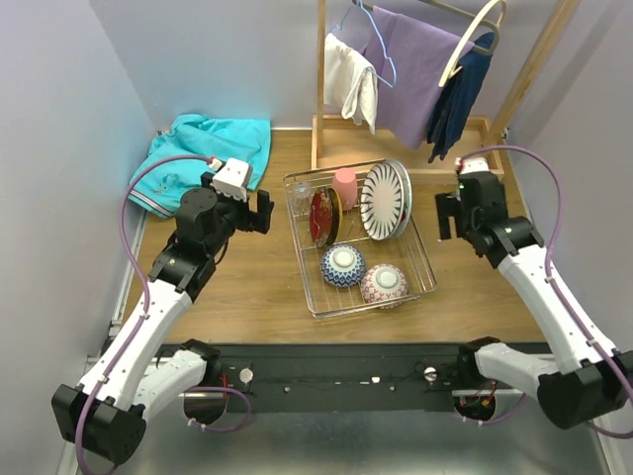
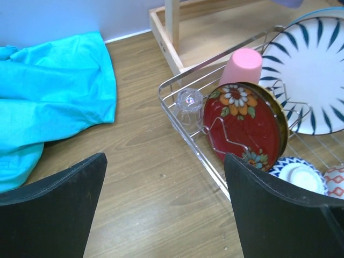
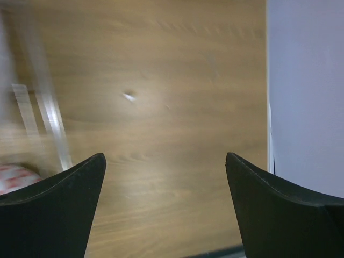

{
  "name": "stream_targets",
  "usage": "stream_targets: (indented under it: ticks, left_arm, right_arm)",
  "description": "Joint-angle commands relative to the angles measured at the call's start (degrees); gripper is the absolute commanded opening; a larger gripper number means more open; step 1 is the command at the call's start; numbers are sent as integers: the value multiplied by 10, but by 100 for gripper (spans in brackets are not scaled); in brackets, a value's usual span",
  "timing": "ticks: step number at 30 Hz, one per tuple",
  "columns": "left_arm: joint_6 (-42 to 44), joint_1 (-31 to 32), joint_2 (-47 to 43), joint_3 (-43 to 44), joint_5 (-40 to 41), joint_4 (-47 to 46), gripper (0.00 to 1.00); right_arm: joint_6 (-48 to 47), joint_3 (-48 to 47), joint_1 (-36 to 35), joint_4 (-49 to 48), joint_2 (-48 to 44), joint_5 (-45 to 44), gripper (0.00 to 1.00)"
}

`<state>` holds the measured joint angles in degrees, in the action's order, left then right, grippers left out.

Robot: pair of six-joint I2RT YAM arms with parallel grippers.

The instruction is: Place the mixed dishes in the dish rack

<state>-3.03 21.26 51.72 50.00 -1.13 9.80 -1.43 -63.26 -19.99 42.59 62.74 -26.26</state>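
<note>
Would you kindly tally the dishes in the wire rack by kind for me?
Plates: 4, the red plate and the white plate, with one more behind each
Bowls: 2, the blue bowl and the pink bowl
Cups: 1, the pink cup
Glasses: 1, the clear glass
Total: 8

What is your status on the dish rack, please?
Left gripper, right gripper open, empty. Cup, glass, plates, bowls in rack. Nothing blocking.
</note>
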Motion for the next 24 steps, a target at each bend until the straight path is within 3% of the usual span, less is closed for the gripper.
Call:
stream_targets:
  ticks: [1,4,7,13,24]
  left_arm:
    - [23,-16,-1,-41,20,17,99]
    - [13,-33,14,-75,35,13,99]
    - [-15,-73,25,-100,43,-3,98]
    - [-86,-182,43,-116,21,-6,99]
    - [-83,-249,54,-125,-34,-17,99]
  right_arm:
    - [33,39,146,34,27,53,100]
    - [58,34,273,-14,65,124,100]
    - [79,36,313,-58,106,106,100]
    - [96,63,321,-88,104,111,100]
    - [113,116,326,-102,48,140,100]
